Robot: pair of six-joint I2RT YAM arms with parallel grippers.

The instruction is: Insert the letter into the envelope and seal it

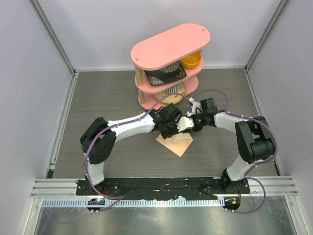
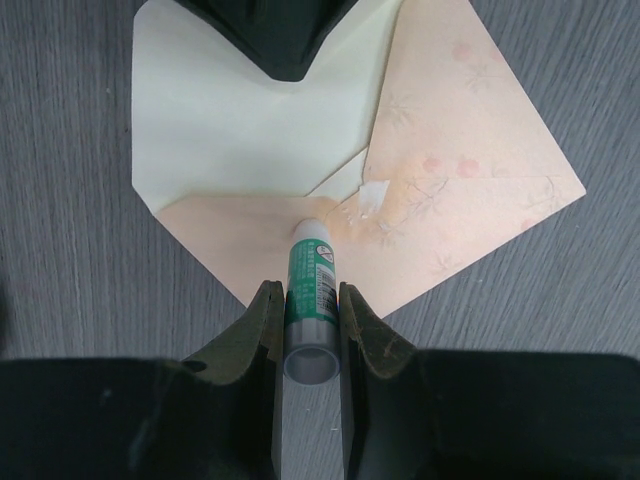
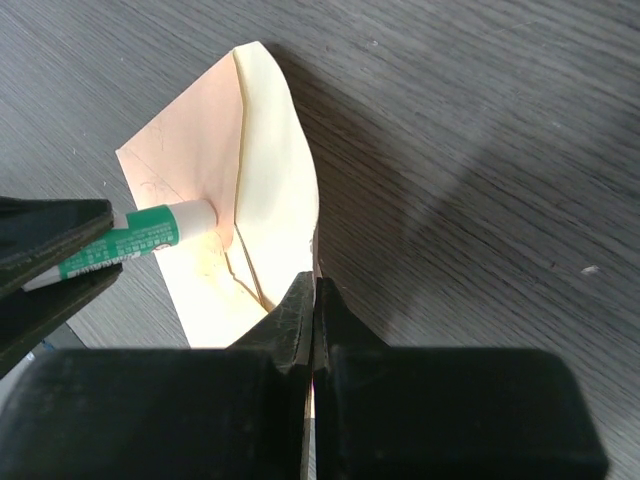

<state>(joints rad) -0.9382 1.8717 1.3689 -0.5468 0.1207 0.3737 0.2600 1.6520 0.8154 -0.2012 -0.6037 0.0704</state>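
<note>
The peach-tan envelope (image 1: 177, 144) lies on the dark table between my arms, also in the left wrist view (image 2: 470, 130) and the right wrist view (image 3: 190, 130). My left gripper (image 2: 305, 295) is shut on a green-labelled glue stick (image 2: 312, 280) whose white tip presses on the envelope near the flap fold. My right gripper (image 3: 312, 290) is shut on the edge of a pale cream sheet (image 3: 275, 170) and holds it raised. That sheet (image 2: 230, 110) joins the envelope along a fold and looks like the flap's inner face. I see no separate letter. A white glue smear (image 2: 375, 195) sits by the fold.
A pink three-tier shelf (image 1: 171, 44) stands just behind the grippers, holding a yellow bowl (image 1: 191, 59) and a dark patterned plate (image 1: 164, 76). White walls enclose the table on three sides.
</note>
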